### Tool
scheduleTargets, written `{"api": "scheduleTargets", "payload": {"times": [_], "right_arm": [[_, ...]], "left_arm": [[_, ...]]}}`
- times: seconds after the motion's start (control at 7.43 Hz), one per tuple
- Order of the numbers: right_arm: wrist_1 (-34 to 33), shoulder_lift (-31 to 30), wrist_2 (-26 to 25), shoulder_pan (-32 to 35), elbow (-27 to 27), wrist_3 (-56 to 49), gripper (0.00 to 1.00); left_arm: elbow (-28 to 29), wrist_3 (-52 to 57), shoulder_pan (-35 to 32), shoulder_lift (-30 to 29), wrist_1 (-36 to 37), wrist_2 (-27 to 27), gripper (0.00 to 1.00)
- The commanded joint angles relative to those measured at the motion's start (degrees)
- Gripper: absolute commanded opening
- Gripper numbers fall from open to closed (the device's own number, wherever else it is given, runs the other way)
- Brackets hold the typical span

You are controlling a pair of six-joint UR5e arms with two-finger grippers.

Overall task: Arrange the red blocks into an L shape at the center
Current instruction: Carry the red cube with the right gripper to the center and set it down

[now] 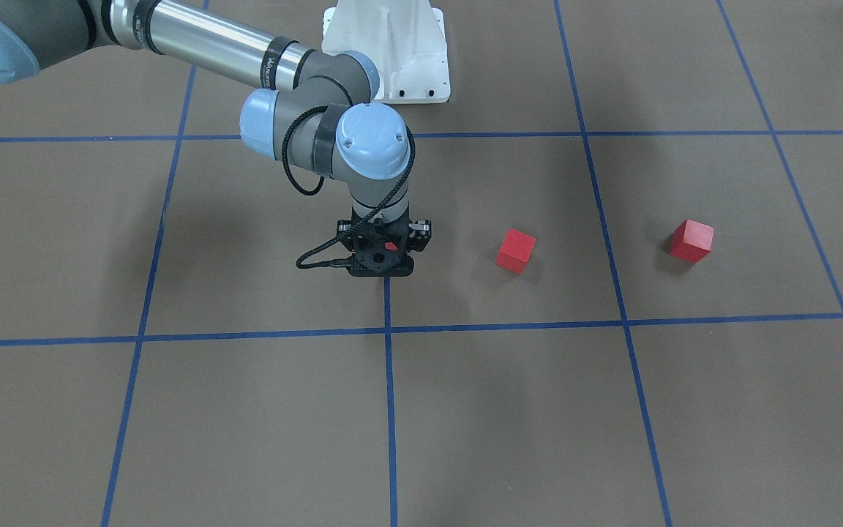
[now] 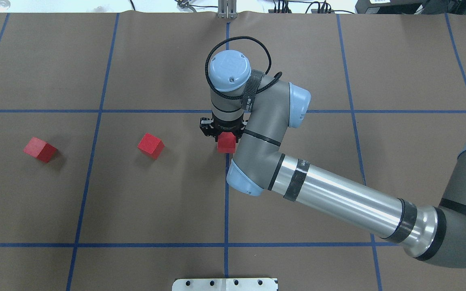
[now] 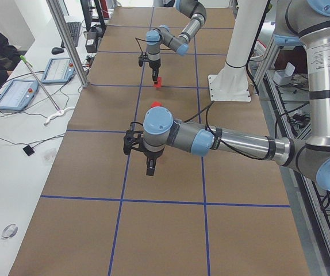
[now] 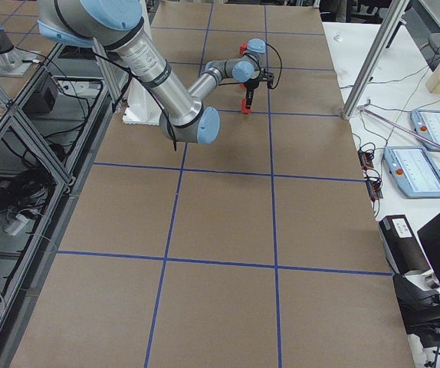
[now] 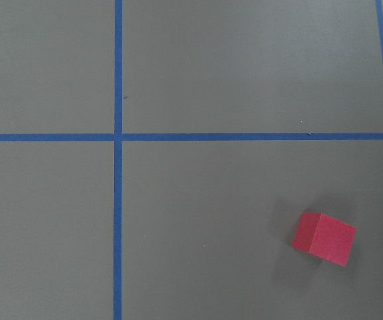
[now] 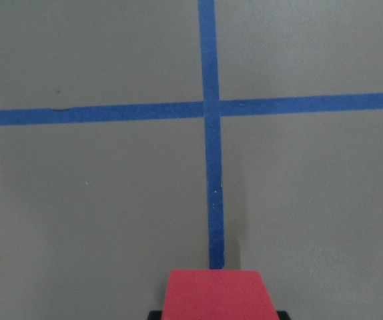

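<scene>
The right end effector (image 2: 223, 130) pinches one red block (image 2: 226, 144) low over the middle blue line (image 2: 226, 202) at the center (image 2: 212, 178); whether it touches the surface (image 2: 156, 210) I cannot tell. Released early or tilted, it could land askew. The second red block (image 2: 151, 145) and third red block (image 2: 40, 149) lie well apart leftward, and bringing them in could nudge it.

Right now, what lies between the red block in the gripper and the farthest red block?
Overhead view: the third red block sits between the gripped block and the farthest block, plus one blue tape line.
</scene>
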Motion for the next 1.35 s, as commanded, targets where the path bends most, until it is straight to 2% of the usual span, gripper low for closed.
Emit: {"api": "scheduleTargets", "payload": {"times": [0.0, 0.13, 0.4, 0.54, 0.67, 0.81, 1.08, 1.21], "right_arm": [[0.0, -0.1, -0.5, -0.5, -0.4, -0.2, 0.55], [0.0, 0.0, -1.1, -0.8, -0.4, -0.3, 0.63], [0.0, -0.1, -1.2, -1.0, -0.4, -0.3, 0.70], [0.0, -0.2, -1.2, -0.9, -0.4, -0.1, 0.70], [0.0, -0.2, -1.1, -1.0, -0.4, -0.1, 0.78], [0.0, 0.0, -1.1, -0.9, -0.4, -0.3, 0.95], [-0.2, -0.7, -0.3, 1.3, 3.1, -0.1, 0.98], [-0.3, -2.6, 0.9, 3.1, 6.5, 0.0, 0.98]], "left_arm": [[0.0, -0.1, 0.0, 0.0, 0.0, 0.0, 1.00], [0.0, -0.1, 0.0, -0.1, 0.0, 0.0, 1.00], [0.1, -0.1, 0.0, -0.1, 0.0, 0.1, 1.00], [0.1, -0.1, 0.0, 0.0, 0.1, 0.0, 1.00], [0.1, -0.1, 0.0, -0.1, 0.1, 0.1, 1.00], [0.3, 0.0, 0.0, 0.0, 0.0, 0.1, 1.00], [0.4, -1.7, 2.1, -0.5, -0.3, -0.2, 1.00], [-1.0, -7.0, 5.2, -1.7, -3.6, -0.1, 1.00]]}}
